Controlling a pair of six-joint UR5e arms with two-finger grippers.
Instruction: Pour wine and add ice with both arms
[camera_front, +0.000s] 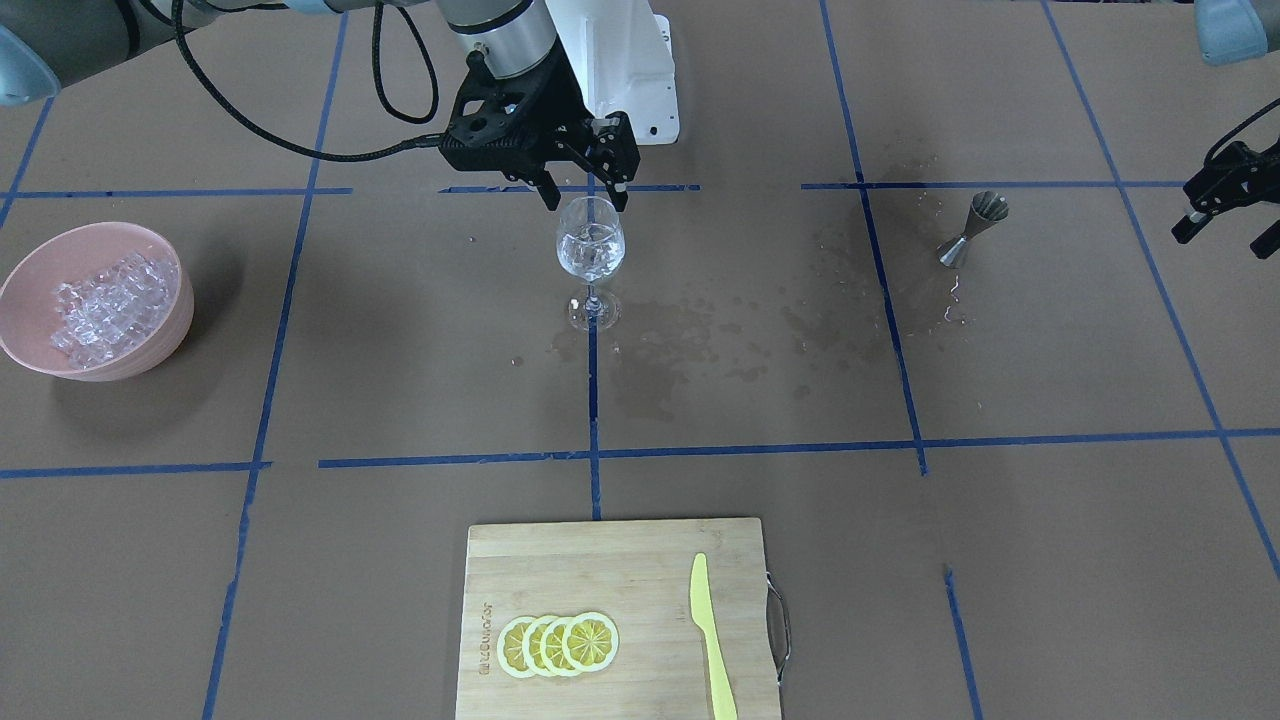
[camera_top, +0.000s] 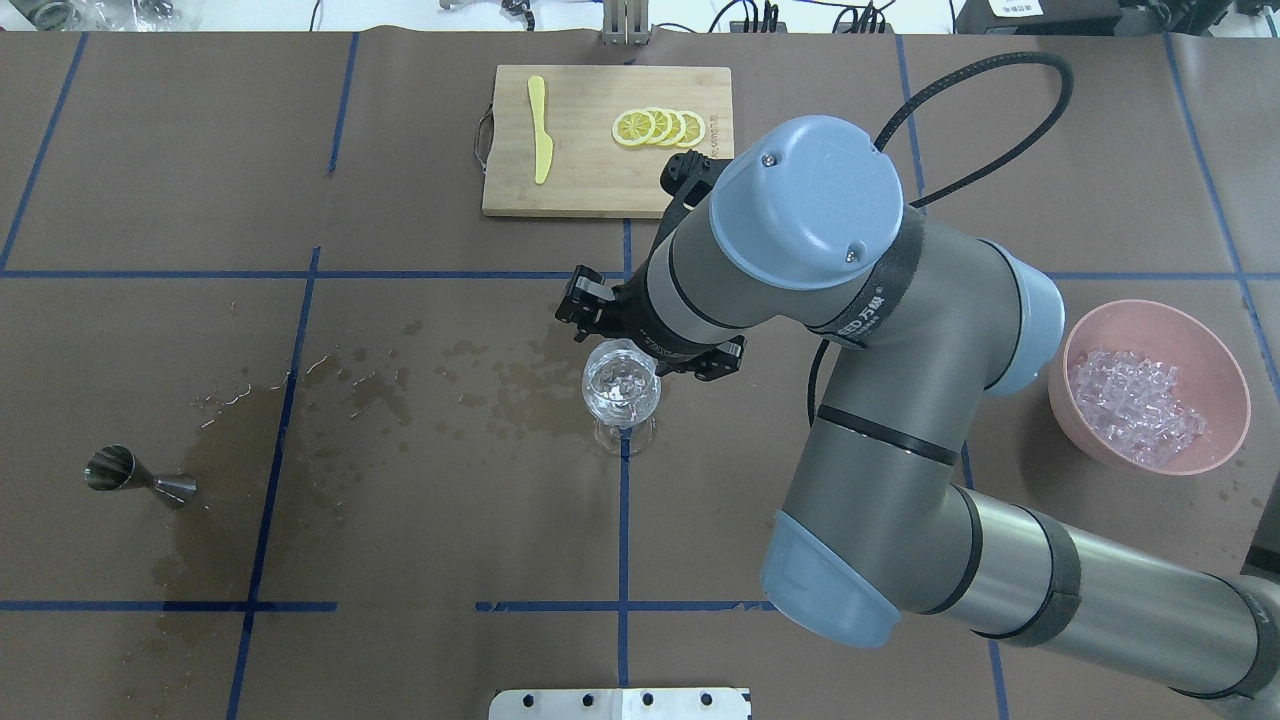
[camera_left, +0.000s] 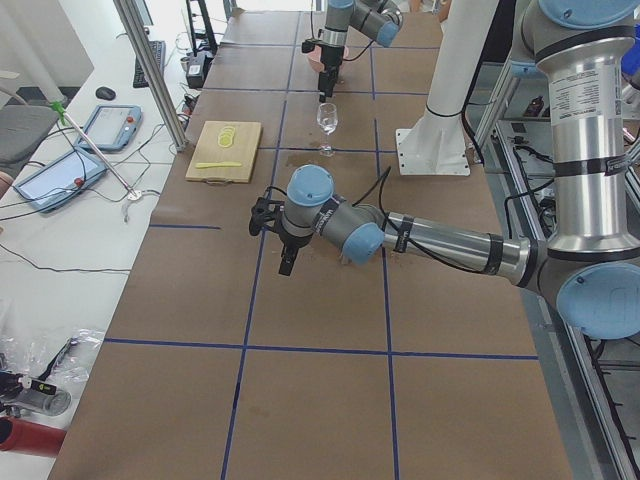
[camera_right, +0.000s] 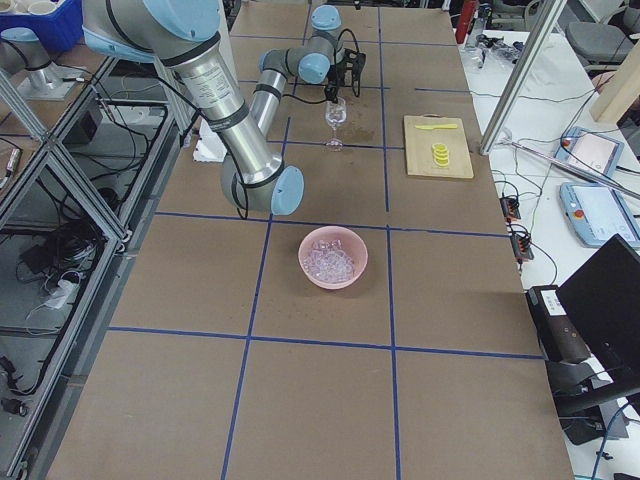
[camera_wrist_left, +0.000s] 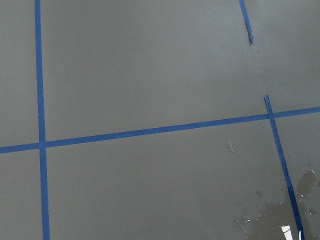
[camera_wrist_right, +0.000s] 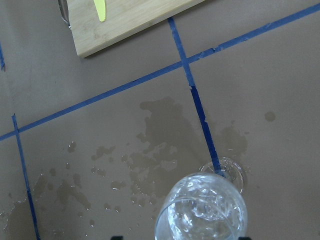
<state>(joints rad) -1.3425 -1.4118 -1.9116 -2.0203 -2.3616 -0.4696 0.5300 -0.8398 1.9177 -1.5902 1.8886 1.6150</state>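
Front-facing view showed right gripper (camera_front: 585, 193) spread, empty, directly over glass (camera_front: 591, 262) so ice (camera_front: 592, 245) would fall in (some sat inside, rest in pink bowl (camera_front: 130, 362)); left gripper (camera_front: 1228, 222) spread, parked well clear.

Bright, even overhead light (soft shadows); all views sharp.

Robotics lab: tape-gridded bench (camera_right: 320, 400), aluminium post (camera_left: 152, 70), teach pendants (camera_left: 110, 127) alongside

A black strap (camera_top: 880, 295) round the right arm (camera_top: 930, 330) carries white lettering; only "EED" and two Chinese characters can be made out. The cutting board (camera_front: 600, 560) bears a small burnt-in mark just beside the lemon slices (camera_front: 558, 644), too small to read.
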